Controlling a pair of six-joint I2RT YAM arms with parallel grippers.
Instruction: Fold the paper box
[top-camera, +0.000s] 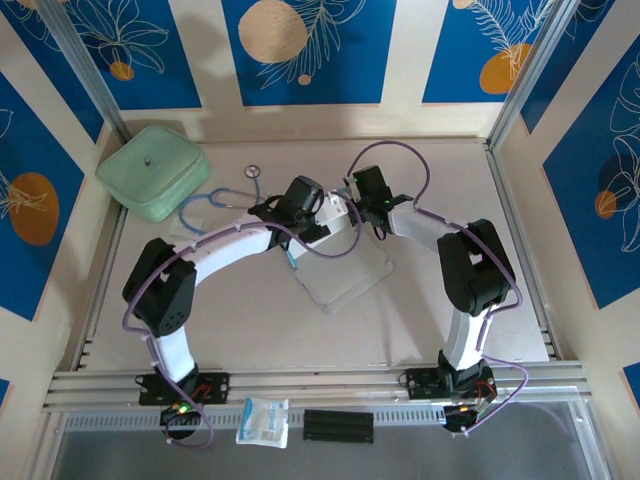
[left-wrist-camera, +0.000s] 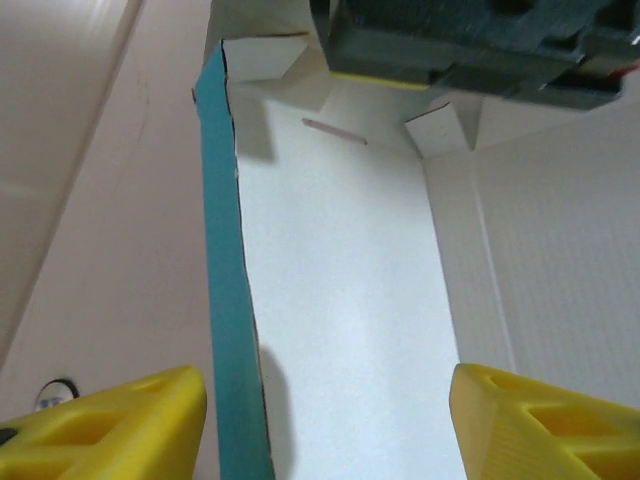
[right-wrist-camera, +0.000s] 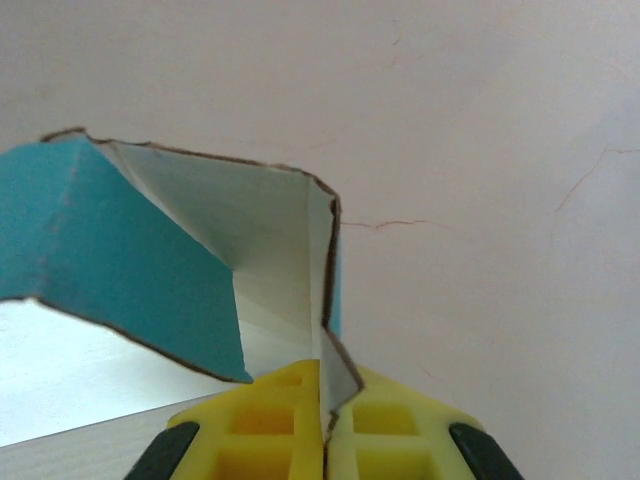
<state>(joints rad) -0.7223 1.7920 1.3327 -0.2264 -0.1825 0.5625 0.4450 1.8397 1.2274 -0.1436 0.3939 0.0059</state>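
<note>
the right gripper (right-wrist-camera: 324, 440) is clamped on a raised flap edge of the paper box (right-wrist-camera: 110, 250), while the left gripper (left-wrist-camera: 328, 420) stands fingers apart over its white inside.

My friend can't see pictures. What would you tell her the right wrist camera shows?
The right gripper has its yellow jaws pinched shut on a thin cardboard flap of the paper box. The flaps stand up, sky blue on one side and white on the other, with the pale table behind.
</note>
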